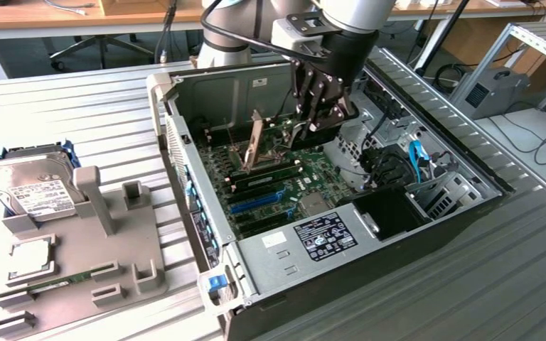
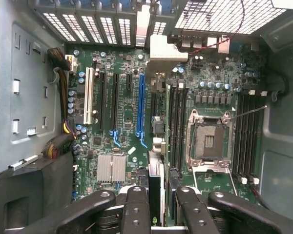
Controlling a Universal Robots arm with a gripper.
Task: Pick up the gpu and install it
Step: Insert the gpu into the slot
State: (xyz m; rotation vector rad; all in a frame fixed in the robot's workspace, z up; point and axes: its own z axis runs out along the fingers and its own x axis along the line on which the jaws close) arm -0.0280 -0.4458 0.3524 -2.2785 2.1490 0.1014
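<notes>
My gripper is down inside the open computer case, which lies in the middle of the desk. In the exterior view it hangs low over the far half of the green board on the floor of the case.

My fingers are partly closed. Between them is a thin dark card, seen from its edge. That is the gpu, and I have hold of it. It stands on its thin edge just above the green board. I cannot tell if it touches the board.

In the wrist view the card sits between the long blue slot and the black memory slots, and close to both. The square chip socket is just past those black slots. A small silver block with fins sits on the other side of the blue slot.

Near the desk edge on the exterior view's left there is a grey holder. A silver hard drive with a white label rests at its far end. A thin green memory stick lies in its near end
</notes>
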